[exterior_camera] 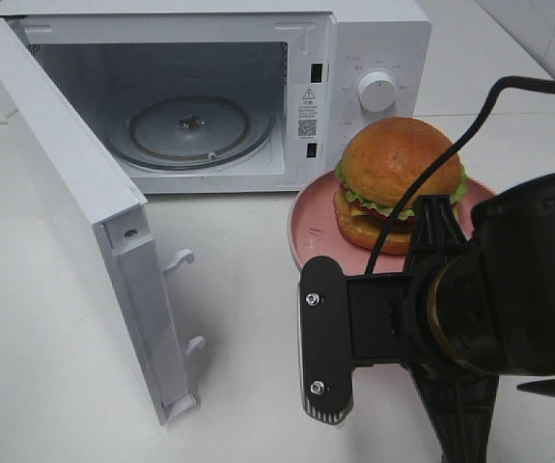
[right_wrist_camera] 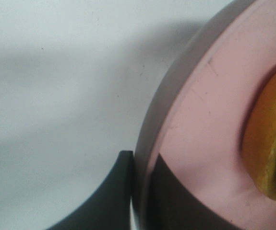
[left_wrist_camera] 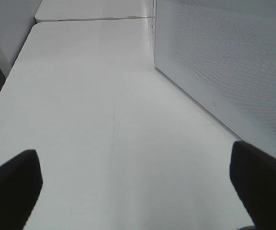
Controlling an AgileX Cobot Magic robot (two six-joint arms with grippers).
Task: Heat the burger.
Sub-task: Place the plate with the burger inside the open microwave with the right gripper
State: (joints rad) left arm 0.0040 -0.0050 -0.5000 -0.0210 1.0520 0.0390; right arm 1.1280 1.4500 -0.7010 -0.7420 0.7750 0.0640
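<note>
Nearest, the right gripper (right_wrist_camera: 141,162) is pinched almost shut on the rim of the pink plate (exterior_camera: 306,220), one finger on each side. The burger (exterior_camera: 398,169) sits on that plate, on the table (exterior_camera: 238,318), just before the microwave (exterior_camera: 374,39) control panel. The left gripper (left_wrist_camera: 135,179) gapes wide, holding nothing. Beyond, the door (exterior_camera: 74,193) stands open and the turntable (exterior_camera: 188,130) is bare. Opening looks done; loading, closing and starting remain. Clear tabletop lies between plate and door, though the cavity's right frame edge needs clearing.
</note>
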